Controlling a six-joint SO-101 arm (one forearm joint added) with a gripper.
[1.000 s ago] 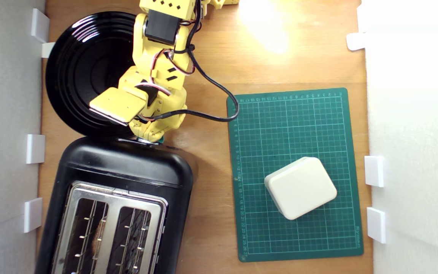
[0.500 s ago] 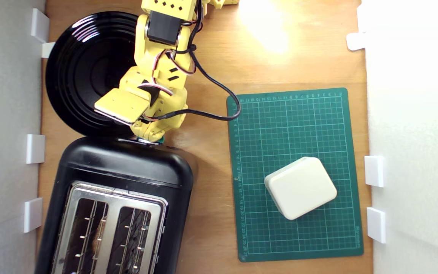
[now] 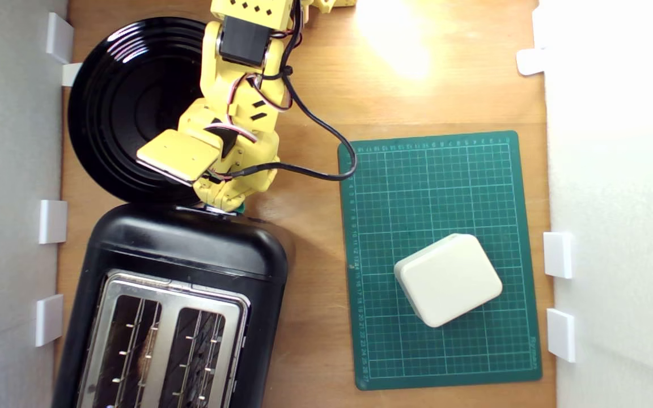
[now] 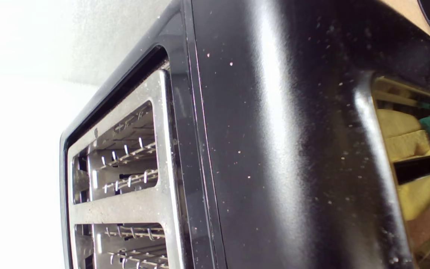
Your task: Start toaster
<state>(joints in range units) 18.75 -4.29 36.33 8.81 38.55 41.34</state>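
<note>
Hand point(image 3: 230, 205) at toaster point(image 3: 190, 249) end, lever point(image 3: 240, 210) seemingly beneath

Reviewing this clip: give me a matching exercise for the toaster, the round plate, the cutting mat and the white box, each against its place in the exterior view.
Things:
1. toaster
2. black ridged plate
3. green cutting mat
4. white box

Places:
A. resting on the green mat
B. top left of the exterior view, partly under the yellow arm
C. flat on the wood table, at the exterior view's right
D. bottom left of the exterior view, both slots facing up

Pairs: 1-D, 2-B, 3-C, 4-A
</note>
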